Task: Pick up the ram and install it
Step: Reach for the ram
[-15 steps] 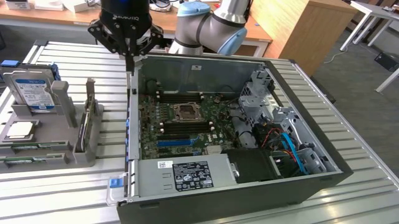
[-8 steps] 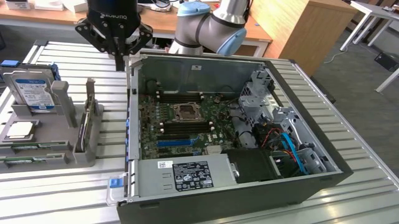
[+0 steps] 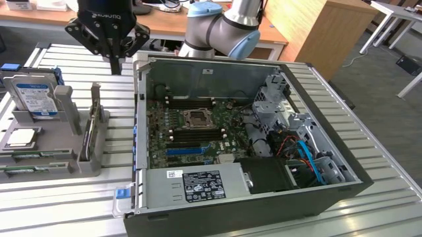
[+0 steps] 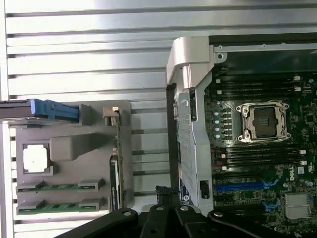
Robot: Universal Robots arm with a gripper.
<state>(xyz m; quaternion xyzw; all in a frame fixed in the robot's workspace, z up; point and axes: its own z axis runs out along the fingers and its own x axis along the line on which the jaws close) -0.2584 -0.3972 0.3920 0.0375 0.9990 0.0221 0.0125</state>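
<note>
The gripper (image 3: 116, 66), shut and empty, is held high beside the grey rack (image 3: 89, 165); the ram (image 3: 27, 169) slotted in that rack is best approached squarely across its long edges.

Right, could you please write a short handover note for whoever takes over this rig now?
Pincer: shut, holding nothing, raised above the table beside the open computer case.
Ram: two ram sticks stand on edge in the grey holder, untouched.
Done: nothing picked up yet.
Left: the whole job, both pick-up and install; the motherboard's memory slots look empty.
</note>
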